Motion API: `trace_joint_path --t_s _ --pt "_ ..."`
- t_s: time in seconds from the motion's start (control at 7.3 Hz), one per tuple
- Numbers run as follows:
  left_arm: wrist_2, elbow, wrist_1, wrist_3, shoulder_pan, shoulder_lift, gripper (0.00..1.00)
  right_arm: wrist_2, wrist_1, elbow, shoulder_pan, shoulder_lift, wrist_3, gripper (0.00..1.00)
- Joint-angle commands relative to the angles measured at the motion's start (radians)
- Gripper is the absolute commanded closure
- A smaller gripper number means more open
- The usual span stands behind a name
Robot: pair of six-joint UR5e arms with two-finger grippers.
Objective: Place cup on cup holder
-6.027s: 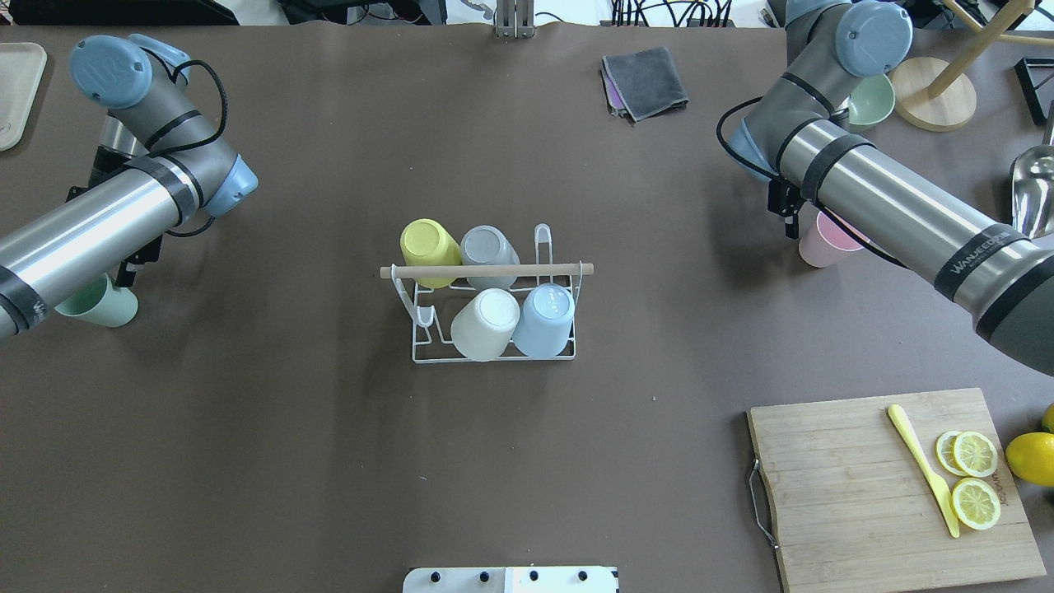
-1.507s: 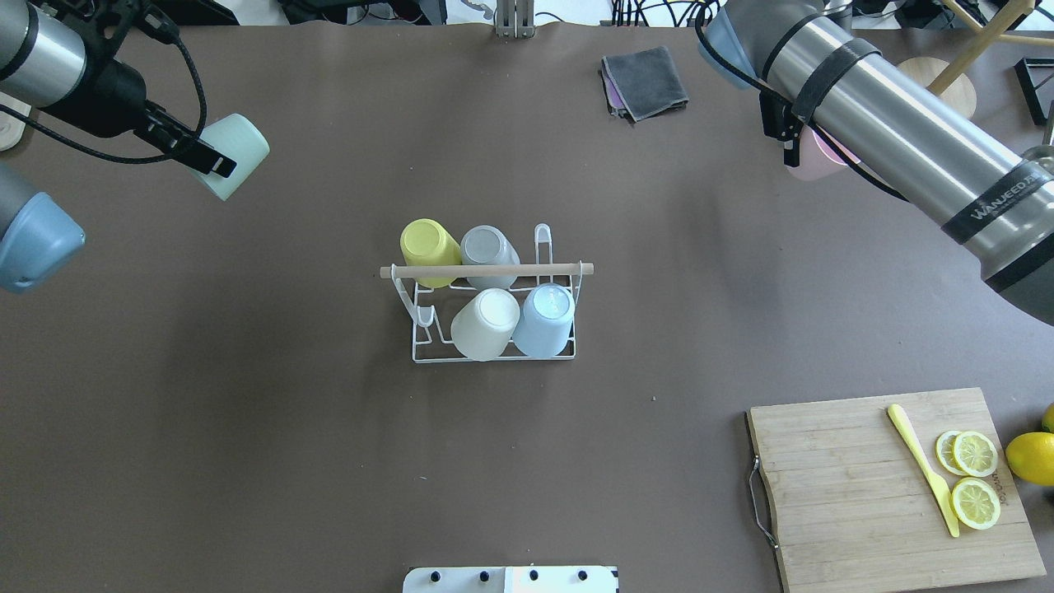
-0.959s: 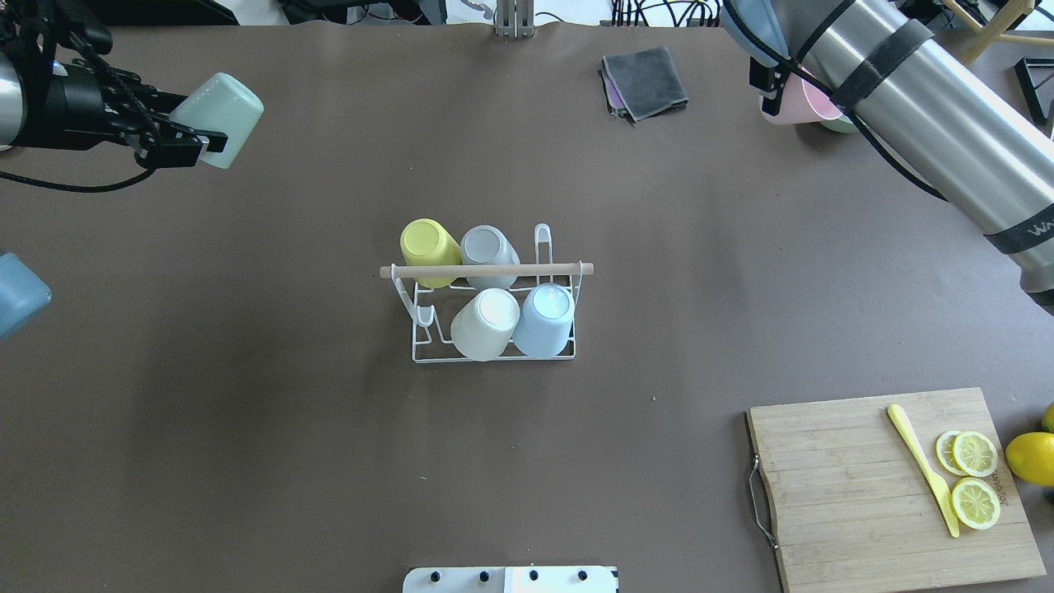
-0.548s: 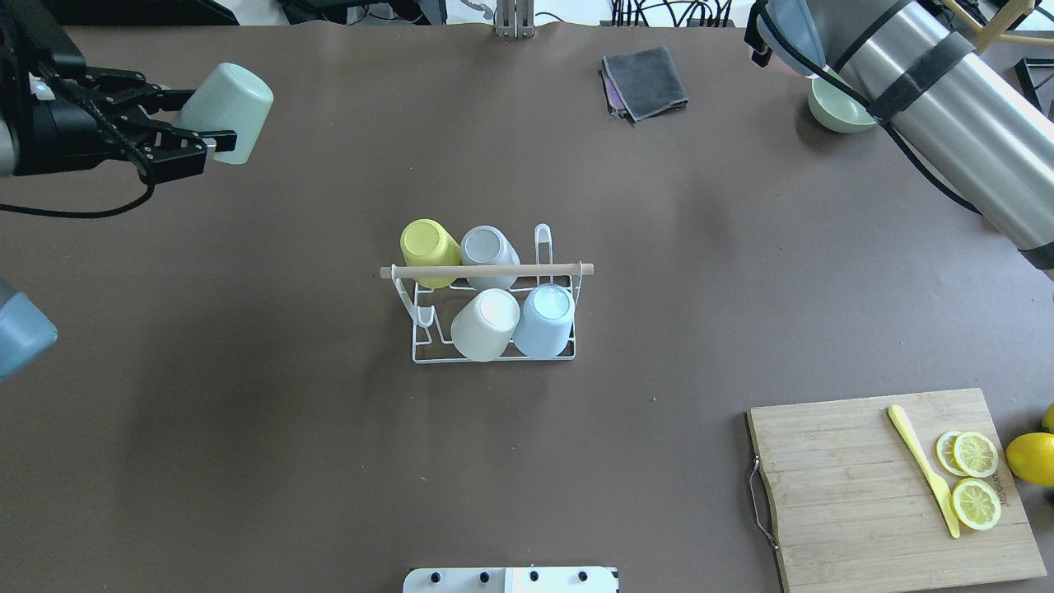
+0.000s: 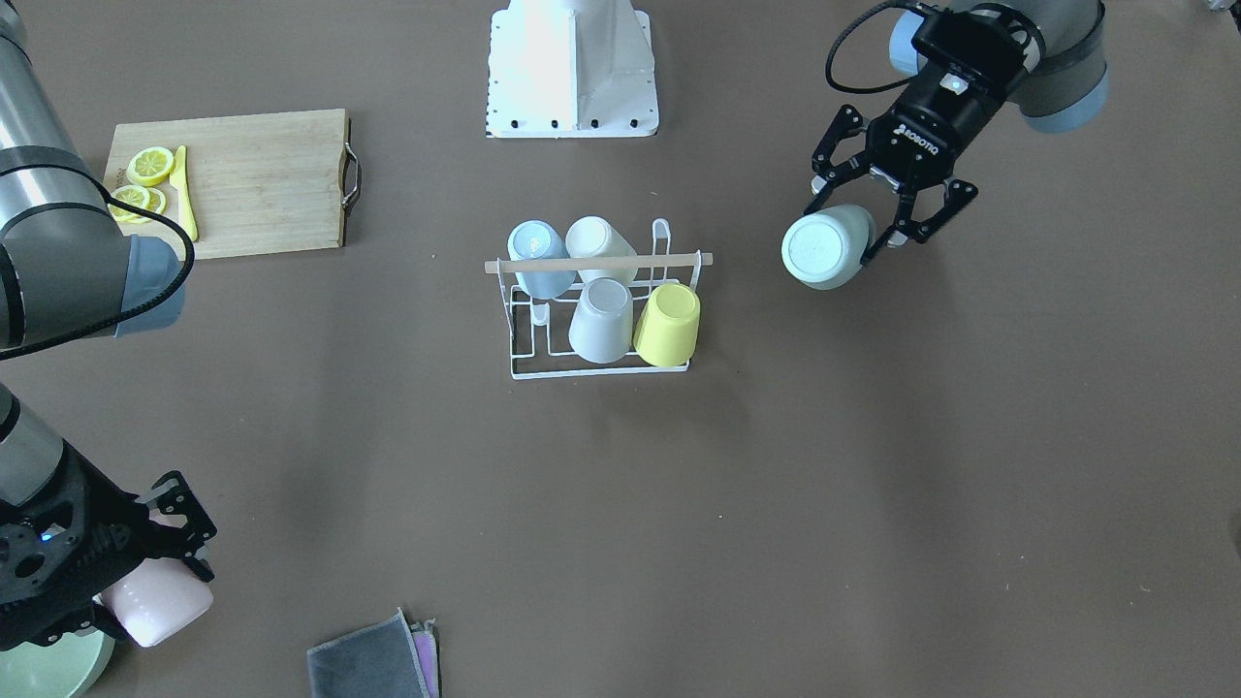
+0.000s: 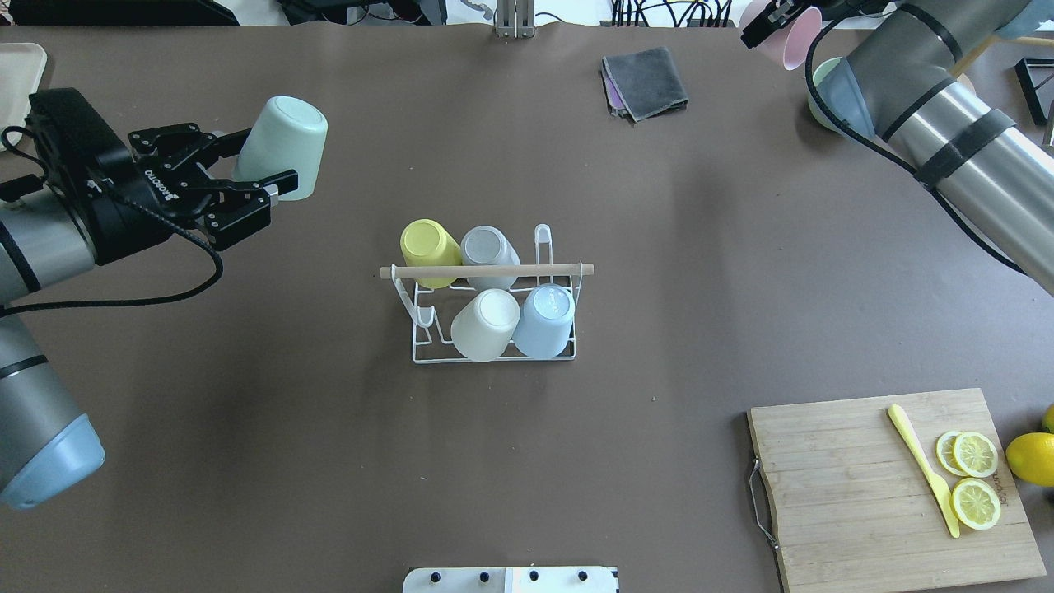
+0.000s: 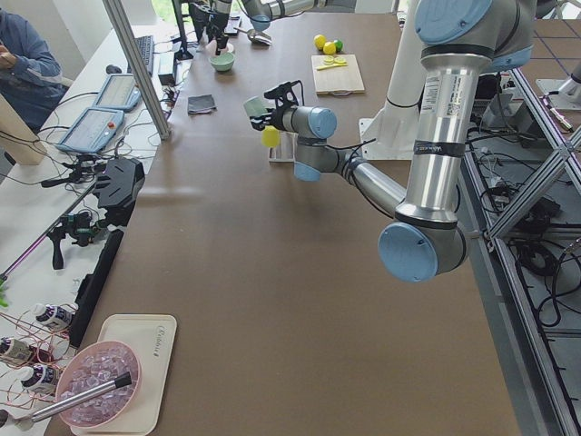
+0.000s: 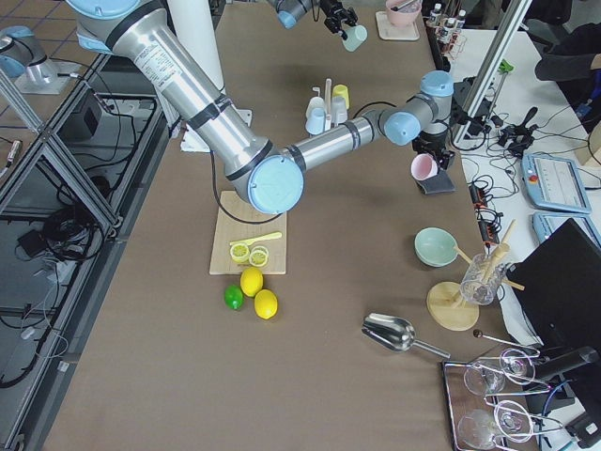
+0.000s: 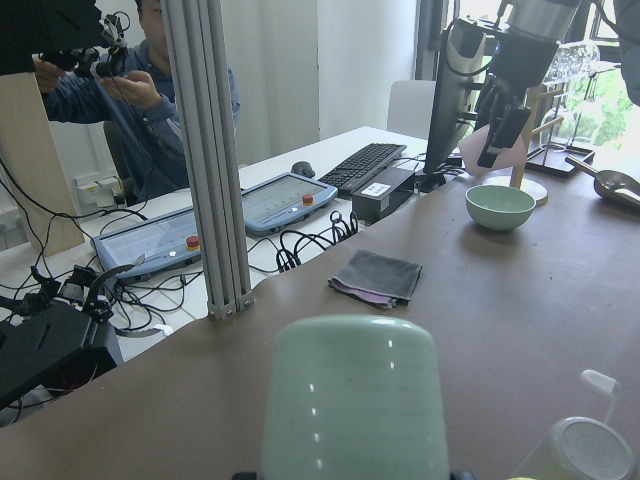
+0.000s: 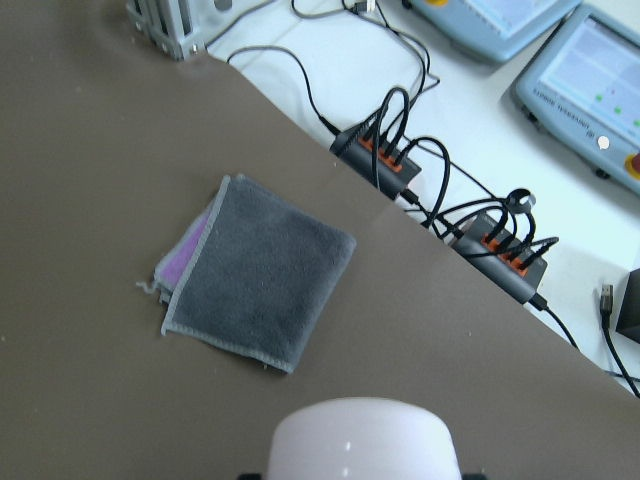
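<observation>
Overhead exterior view, item list.

1. Left hand (image 6: 263,165): pinched mint-green cup (image 6: 284,144) by its sides. Cup was off the bench (image 6: 329,453), tilted w/ base uppermost, well apart from the holder on robot's left.
2. Cup holder (image 6: 527,269): stood mid-bench w/ 4 cups inverted on it. Far row was yellow cup (image 6: 428,245) & grey cup (image 6: 487,245). Near row was cream cup (image 6: 484,325) & light-blue cup (image 6: 545,319).
3. Free prongs: near-left prong (image 6: 424,317) & far-right prong (image 6: 542,240).
4. Right hand (image 5: 170,582): pinched pink cup (image 5: 155,603), raised at far side of bench near grey cloth (image 6: 646,82).

Step, as judged: carry phase. Both cups were grasped & airborne, neither on the holder yet.

Next move, est.: bring the mint-green cup over the near-left prong, mouth down. Lower it w/o knocking the yellow or cream cup or the wooden rod, then spread the hand.
</observation>
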Motion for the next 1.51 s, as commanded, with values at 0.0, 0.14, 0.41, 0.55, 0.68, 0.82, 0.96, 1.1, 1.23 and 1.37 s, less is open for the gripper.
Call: trace_joint_path --t_s 0.0,0.14,0.41,0.55,0.68,0.82,0.96,1.1,1.23,1.37 --pt "0.179 -0.04 -0.075 -0.004 0.105 0.058 1.0 -0.078 0.437 -0.003 -0.038 -0.078 0.286 1.0" --pt "0.305 -0.04 -0.078 -0.002 0.18 0.055 1.0 -0.08 0.586 -0.006 -0.055 -0.109 0.392 1.0" --pt "0.559 -0.029 -0.078 -0.004 0.359 0.012 1.0 -0.109 0.881 -0.029 -0.084 -0.128 0.561 1.0" --pt "0.676 -0.005 -0.072 -0.004 0.462 -0.041 1.0 -0.106 0.987 -0.031 -0.101 -0.141 0.591 1.0" --pt "0.747 0.015 -0.072 -0.008 0.511 -0.075 1.0 -0.105 1.067 -0.032 -0.131 -0.142 0.655 1.0" --pt "0.792 0.015 -0.07 -0.02 0.55 -0.079 1.0 -0.115 1.165 -0.06 -0.159 -0.139 0.692 1.0" --pt "0.858 0.021 -0.069 -0.033 0.602 -0.08 1.0 -0.15 1.248 -0.081 -0.188 -0.14 0.694 1.0" --pt "0.886 0.044 -0.067 -0.049 0.616 -0.088 0.99 -0.219 1.352 -0.107 -0.234 -0.137 0.715 1.0" --pt "0.887 0.066 -0.067 -0.051 0.61 -0.089 0.99 -0.285 1.435 -0.13 -0.286 -0.126 0.738 1.0" --pt "0.889 0.101 -0.067 -0.08 0.581 -0.111 0.99 -0.302 1.471 -0.132 -0.299 -0.12 0.74 1.0"
